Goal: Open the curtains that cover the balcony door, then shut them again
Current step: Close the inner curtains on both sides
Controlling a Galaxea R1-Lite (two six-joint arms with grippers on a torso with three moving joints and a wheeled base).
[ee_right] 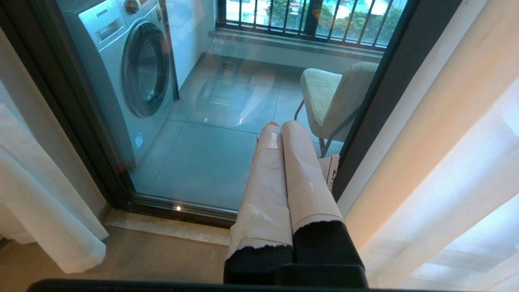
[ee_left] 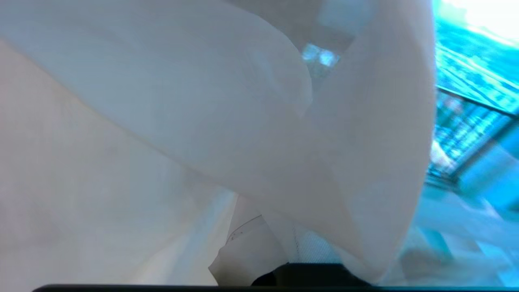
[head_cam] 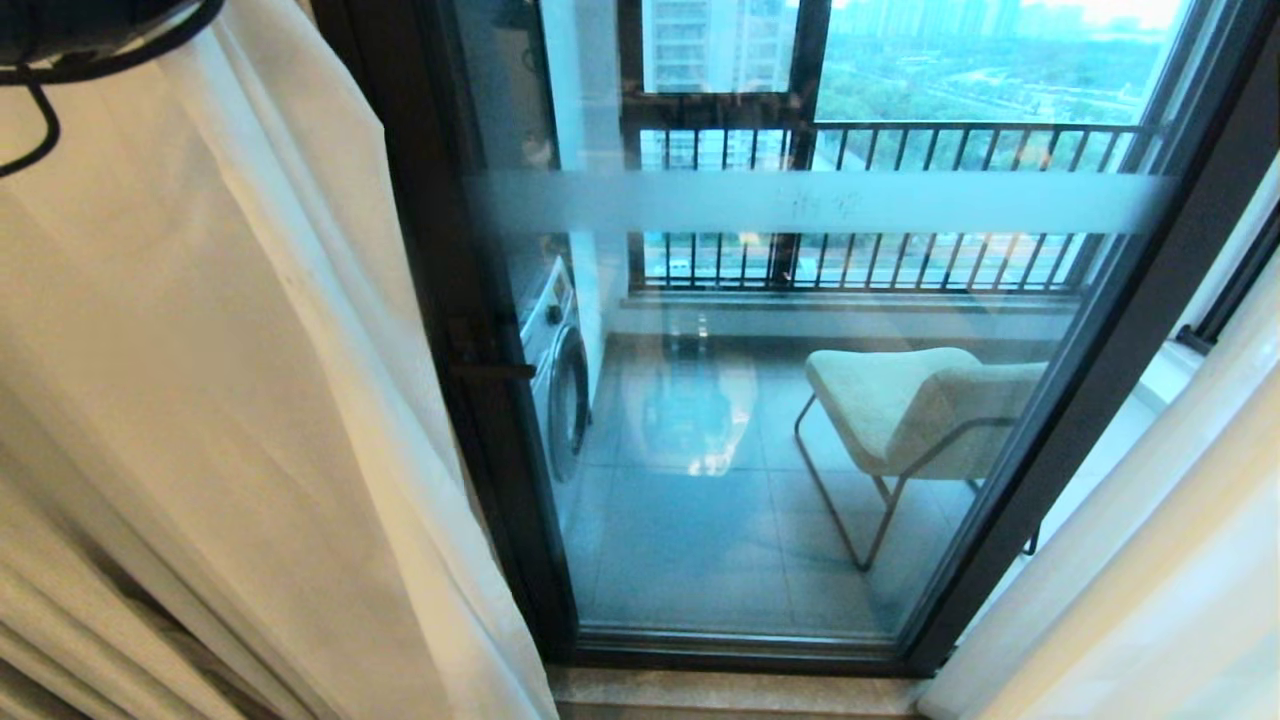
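Note:
The curtains are parted. The left cream and sheer panel [head_cam: 200,400] hangs at the left and the right panel [head_cam: 1150,600] at the right edge. Between them stands the balcony door [head_cam: 800,450], clear glass in a dark frame [head_cam: 470,400] with a frosted band [head_cam: 820,203]. My left arm [head_cam: 90,30] shows as a dark shape at the top left, against the left panel. Sheer curtain [ee_left: 202,101] drapes over my left gripper [ee_left: 275,227] and gathers into its shut jaws; one taped finger [ee_left: 243,251] shows. My right gripper [ee_right: 275,123] is shut and empty, low beside the right panel [ee_right: 446,162].
Behind the glass are a washing machine [head_cam: 560,370], a beige chair [head_cam: 910,400] and a black railing [head_cam: 900,150]. A stone threshold [head_cam: 730,695] runs below the door. The bottom hem of the left curtain [ee_right: 48,227] hangs just above the floor.

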